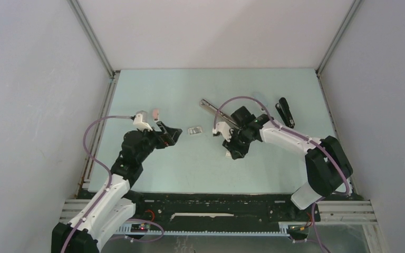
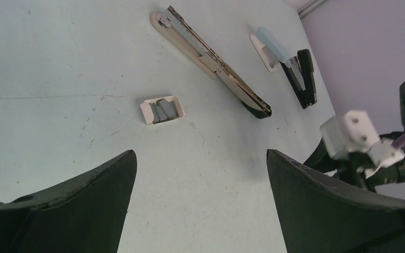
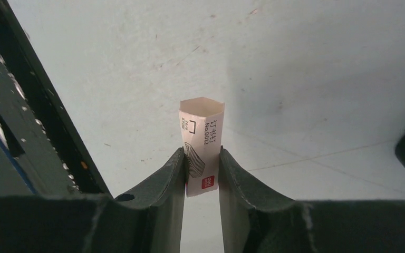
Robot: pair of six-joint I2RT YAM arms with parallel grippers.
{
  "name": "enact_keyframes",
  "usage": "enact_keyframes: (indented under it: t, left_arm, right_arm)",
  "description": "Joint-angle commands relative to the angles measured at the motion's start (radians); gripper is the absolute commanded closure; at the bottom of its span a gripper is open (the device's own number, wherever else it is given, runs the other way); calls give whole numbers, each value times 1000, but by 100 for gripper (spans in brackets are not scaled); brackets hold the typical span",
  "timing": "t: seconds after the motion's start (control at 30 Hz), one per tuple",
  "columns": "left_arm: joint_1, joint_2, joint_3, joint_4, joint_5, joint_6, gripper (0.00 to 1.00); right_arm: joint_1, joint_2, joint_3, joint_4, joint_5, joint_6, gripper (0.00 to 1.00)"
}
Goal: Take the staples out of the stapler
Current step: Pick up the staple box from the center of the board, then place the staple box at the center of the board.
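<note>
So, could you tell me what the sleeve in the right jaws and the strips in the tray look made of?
Staple-box sleeve: thin matte card, likely; printed, creased folds. Staples: dull grey metal, apparently; flat rigid strips lying in a white card tray.

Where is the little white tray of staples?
Left wrist view: the tray lies mid-table, ahead of the left gripper, left of the opened stapler.

The table [image 1: 190,168] is pale green, the staples [image 2: 163,109] grey in a white tray [image 2: 146,113], the box sleeve [image 3: 202,132] cream with black print.
</note>
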Motion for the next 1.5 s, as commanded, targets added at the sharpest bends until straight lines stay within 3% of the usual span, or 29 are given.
enact_keyframes:
  t: [0.0,0.23,0.5,0.77,0.93,1.2,1.47]
  left_arm:
    - [-2,7,-33,57,28,-14,2]
    - [-1,14,-54,83,35,-34,2]
    - [-1,108,-39,141,75,-26,2]
    - [-1,233,2,163,145,24,3]
    - [-2,230,30,130,134,59,3]
    - [-2,206,71,70,113,84,3]
    - [-2,192,54,68,109,73,3]
  right_arm:
    - [60,-5,-39,86,95,-104,64]
    - [116,31,-81,160,222,-148,63]
    - [122,91,-87,175,244,-177,58]
    - [128,107,-87,174,267,-184,41]
    - [115,45,-70,159,246,-158,38]
    - [71,-58,-38,118,129,-111,40]
    - [49,26,-32,142,208,-74,58]
